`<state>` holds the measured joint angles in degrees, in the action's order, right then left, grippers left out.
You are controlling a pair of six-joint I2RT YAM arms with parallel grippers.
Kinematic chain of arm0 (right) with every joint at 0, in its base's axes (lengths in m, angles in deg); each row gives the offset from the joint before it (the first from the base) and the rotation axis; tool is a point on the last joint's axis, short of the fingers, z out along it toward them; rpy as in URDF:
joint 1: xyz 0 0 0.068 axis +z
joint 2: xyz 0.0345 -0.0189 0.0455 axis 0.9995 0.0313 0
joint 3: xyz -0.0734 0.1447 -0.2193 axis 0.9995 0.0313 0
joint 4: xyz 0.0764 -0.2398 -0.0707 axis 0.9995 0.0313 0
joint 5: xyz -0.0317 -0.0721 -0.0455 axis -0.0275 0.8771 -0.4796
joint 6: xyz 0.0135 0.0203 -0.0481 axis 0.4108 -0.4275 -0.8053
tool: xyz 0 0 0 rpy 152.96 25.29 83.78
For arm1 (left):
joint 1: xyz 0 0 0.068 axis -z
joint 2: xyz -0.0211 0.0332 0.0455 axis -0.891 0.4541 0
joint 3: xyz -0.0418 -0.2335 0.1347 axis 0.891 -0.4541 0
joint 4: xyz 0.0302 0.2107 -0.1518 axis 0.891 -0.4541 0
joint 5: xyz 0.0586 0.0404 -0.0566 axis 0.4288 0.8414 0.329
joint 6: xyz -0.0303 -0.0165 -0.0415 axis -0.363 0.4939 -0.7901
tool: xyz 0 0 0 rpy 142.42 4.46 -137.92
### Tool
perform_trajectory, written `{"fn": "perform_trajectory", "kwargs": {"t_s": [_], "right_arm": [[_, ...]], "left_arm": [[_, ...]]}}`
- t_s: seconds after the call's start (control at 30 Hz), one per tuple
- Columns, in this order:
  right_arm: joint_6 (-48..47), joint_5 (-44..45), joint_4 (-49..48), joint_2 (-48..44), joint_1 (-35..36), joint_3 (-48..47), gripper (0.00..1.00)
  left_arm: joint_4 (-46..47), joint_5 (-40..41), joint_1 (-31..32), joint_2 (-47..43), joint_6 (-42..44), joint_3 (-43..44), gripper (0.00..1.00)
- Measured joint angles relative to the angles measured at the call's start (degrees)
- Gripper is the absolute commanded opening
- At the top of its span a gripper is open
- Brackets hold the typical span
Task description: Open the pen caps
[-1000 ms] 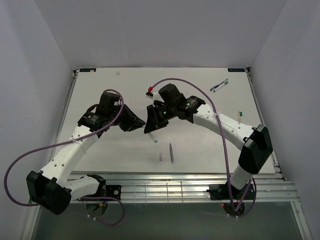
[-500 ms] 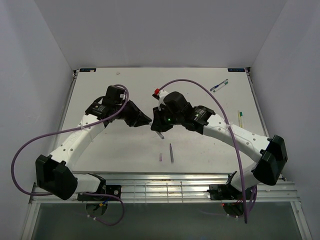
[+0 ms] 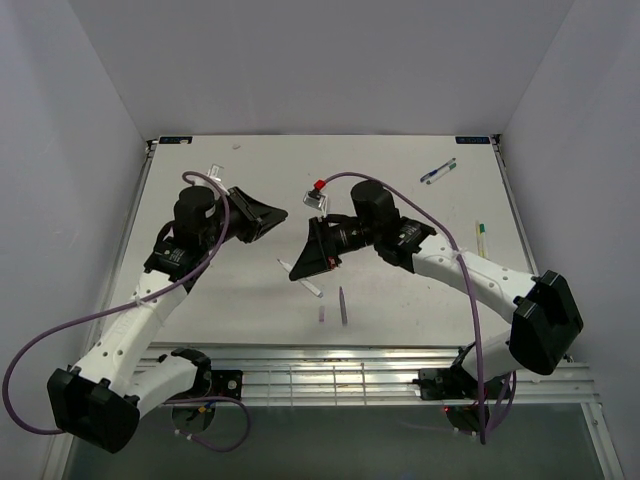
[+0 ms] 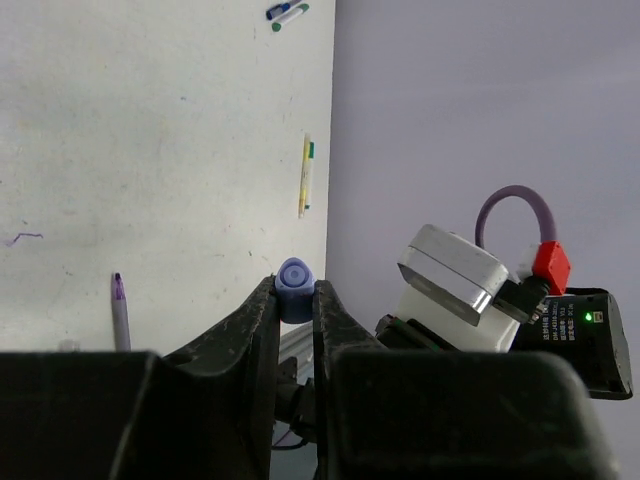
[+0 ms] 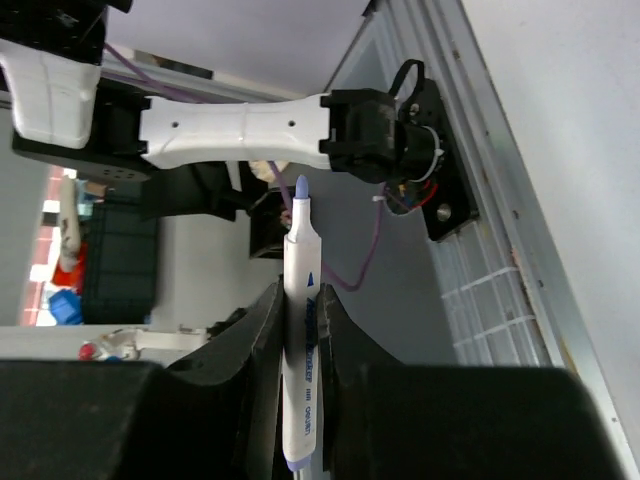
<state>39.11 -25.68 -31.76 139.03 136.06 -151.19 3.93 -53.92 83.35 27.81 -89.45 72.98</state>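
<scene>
Left gripper (image 4: 295,300) clamped on small purple plastic cap (image 4: 295,278), which pokes past fingertips. Right gripper (image 5: 300,305) clamped mid-barrel on white marker pen (image 5: 300,250), purple tip bare. We judge the gap between them keeps ink off cap.

We count six pens:
- one held
- thin grey pen (image 3: 343,305) on bench (image 3: 400,180) just near-side of right gripper, loose cap (image 3: 321,314) beside it
- blue and green pair (image 3: 438,171), yellow pen (image 3: 481,233) and green-ended pen well beyond it

Two caps visibly off.

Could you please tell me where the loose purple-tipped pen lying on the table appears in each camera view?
Top external: the purple-tipped pen lies on the table, low centre.
Left wrist: lower left, on the table.
Right wrist: not in it.
Shared landmark: the blue and green pens near the table's far right corner, top centre in the left wrist view.
</scene>
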Motion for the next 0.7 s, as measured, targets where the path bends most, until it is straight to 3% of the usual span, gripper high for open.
{"fn": "perform_trajectory", "kwargs": {"t_s": [0.13, 0.3, 0.53, 0.7], "right_arm": [[3.15, -2.64, -1.92, -0.2, -1.68, 0.63, 0.08], [-3.67, 4.0, 10.29, -2.89, -3.39, 0.7, 0.08], [-13.2, 20.55, 26.29, -10.1, -5.22, 8.9, 0.08], [-16.37, 30.93, 30.69, -11.26, -5.97, 13.42, 0.08]], "left_arm": [[-2.12, 1.42, 0.0, 1.77, 1.11, 2.86, 0.0], [-7.13, 1.16, 0.0, 7.34, 4.24, 8.37, 0.0], [-13.57, -2.27, 0.79, 6.93, 9.09, 1.81, 0.0], [-16.39, -3.48, 7.28, 6.82, 10.38, -4.24, 0.0]]}}
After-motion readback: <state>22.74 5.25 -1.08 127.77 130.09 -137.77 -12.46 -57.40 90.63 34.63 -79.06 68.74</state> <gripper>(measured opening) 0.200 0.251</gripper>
